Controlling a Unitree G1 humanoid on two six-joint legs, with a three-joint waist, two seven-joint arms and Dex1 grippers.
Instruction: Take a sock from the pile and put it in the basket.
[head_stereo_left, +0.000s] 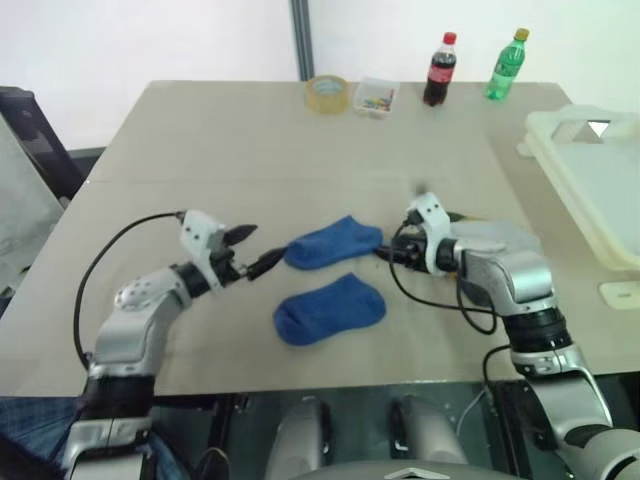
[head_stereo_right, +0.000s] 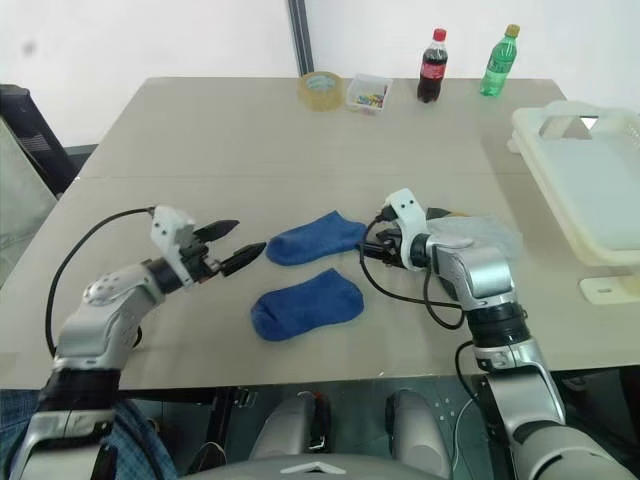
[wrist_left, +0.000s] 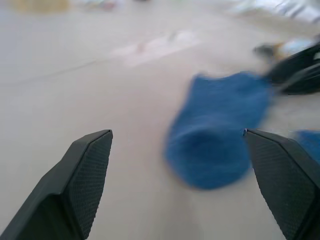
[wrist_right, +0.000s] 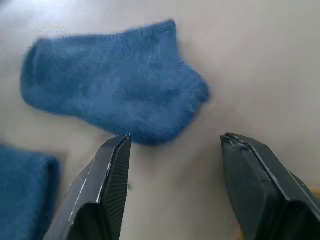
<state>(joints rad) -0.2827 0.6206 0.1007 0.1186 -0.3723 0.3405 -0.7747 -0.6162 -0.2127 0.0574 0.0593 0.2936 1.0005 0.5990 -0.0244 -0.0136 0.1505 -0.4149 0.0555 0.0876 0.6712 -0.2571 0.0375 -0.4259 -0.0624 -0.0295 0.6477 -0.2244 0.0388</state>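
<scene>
a: where is the sock you want?

b: look at the middle of the table. it is the blue fuzzy sock lying flat there, the one farther from you. a second blue sock lies just beside it, closer to you. the two do not touch.

a: is your left gripper holding anything?

b: no. its two black fingers are spread wide apart and hold nothing. it sits just off one end of the sock, pointing at it.

a: and your right gripper?

b: its fingers are apart too, with nothing between them. it sits at the other end of the sock. one finger tip is right at the edge of the sock. you cannot tell if it touches.

a: where is the basket?

b: it is the big cream-white one at the right edge of the table, well apart from the sock.

a: what else can you see?

b: at the far side of the table you see a roll of tape, a small clear box, a cola bottle and a green bottle.
</scene>
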